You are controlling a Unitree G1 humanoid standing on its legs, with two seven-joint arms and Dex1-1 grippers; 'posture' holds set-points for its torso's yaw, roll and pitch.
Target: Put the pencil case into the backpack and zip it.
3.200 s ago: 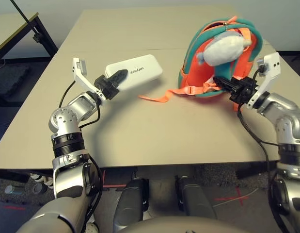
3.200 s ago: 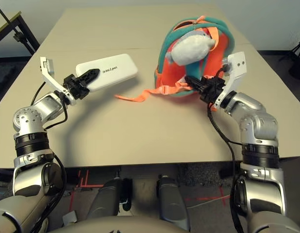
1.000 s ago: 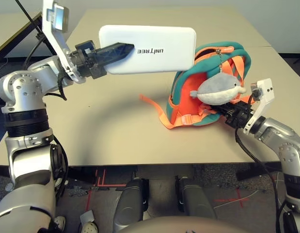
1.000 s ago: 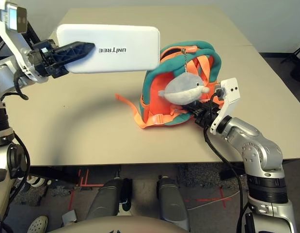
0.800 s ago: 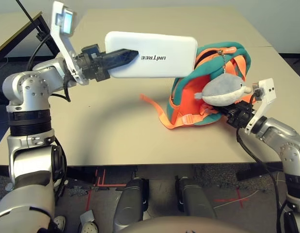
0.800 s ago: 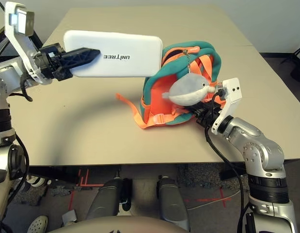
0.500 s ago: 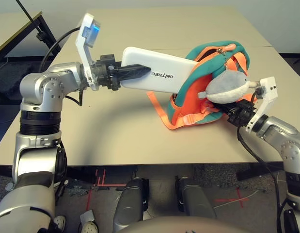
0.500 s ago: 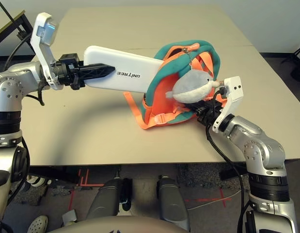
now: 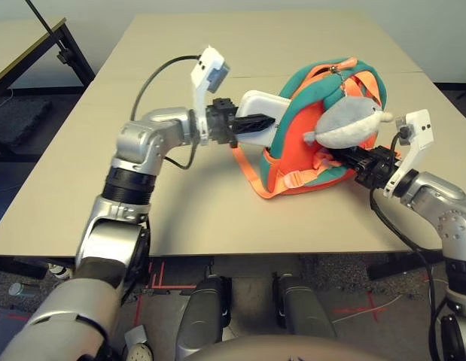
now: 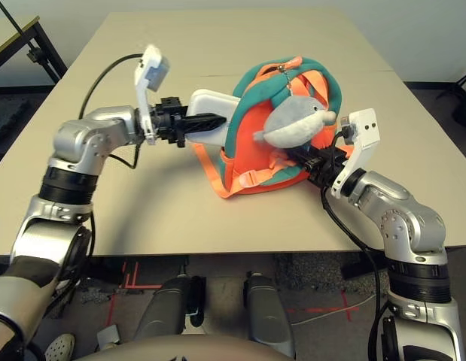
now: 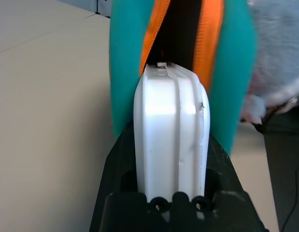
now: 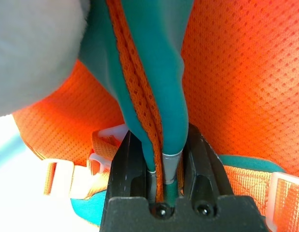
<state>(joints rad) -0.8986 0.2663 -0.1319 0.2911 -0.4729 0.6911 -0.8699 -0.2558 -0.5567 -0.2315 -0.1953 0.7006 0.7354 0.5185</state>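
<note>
While the right gripper (image 10: 312, 163) pinches the teal edge and orange webbing of the backpack (image 9: 293, 154) low on its side, centre-right of the head frame, the left gripper (image 9: 251, 126) feeds the pencil case (image 9: 257, 120) into the bag. Its two black fingers are clamped on the near end of the white case. Far end of the case is out of sight past the teal rim; the wrist view shows its nose entering the dark slot between the orange zipper tapes. Roughly half the case shows outside, centre of the frame, just left of the bag. Backpack stands propped on the table (image 9: 180, 210), the whale charm (image 9: 345, 128) hanging over its front, a loose orange strap (image 9: 248, 169) trailing toward the lower left.

Step in hand, as I read it: insertion, partly done. Zip not yet touched. Next move likely calls for pushing the case fully past the rim, letting go, drawing clear without dragging it out, then finding the zipper pull.
</note>
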